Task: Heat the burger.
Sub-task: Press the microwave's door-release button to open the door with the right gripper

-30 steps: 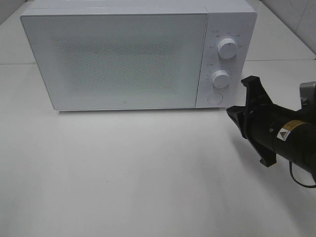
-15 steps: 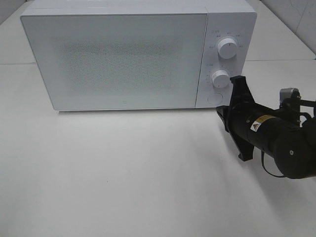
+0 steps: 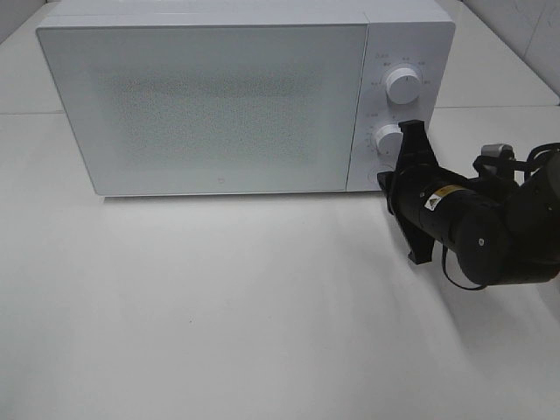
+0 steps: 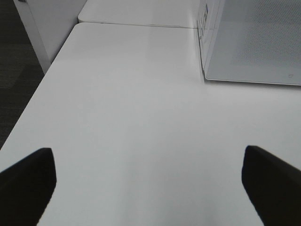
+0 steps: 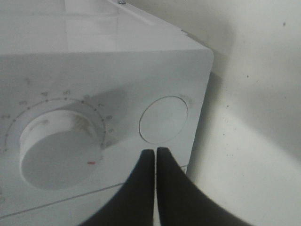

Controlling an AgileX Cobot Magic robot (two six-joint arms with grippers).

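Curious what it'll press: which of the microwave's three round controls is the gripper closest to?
The flat round button, lowest of the three, just ahead of the shut right gripper. The upper dial and lower dial are raised knobs.

Microwave [image 3: 219, 96], door: one small grey logo mark [image 3: 218, 182] low at centre, too small to read. The left wrist view shows the same mark, also unreadable.

Control panel: tiny grey print rings the upper knob [image 3: 402, 85] and the lower knob [image 3: 390, 138]; illegible from the high camera. In the right wrist view the lower knob has a ring of tick marks with faint grey numerals, too washed out to read with certainty. A short red index line [image 5: 94, 163] sits on the knob edge. Round button [image 5: 163, 119]: faint print at its rim, unreadable.

Side of microwave: sticker [image 4: 205, 14], dark print, illegible.

Right arm [image 3: 490, 232]: yellow label [image 3: 435, 195] with a black warning triangle; no words legible.
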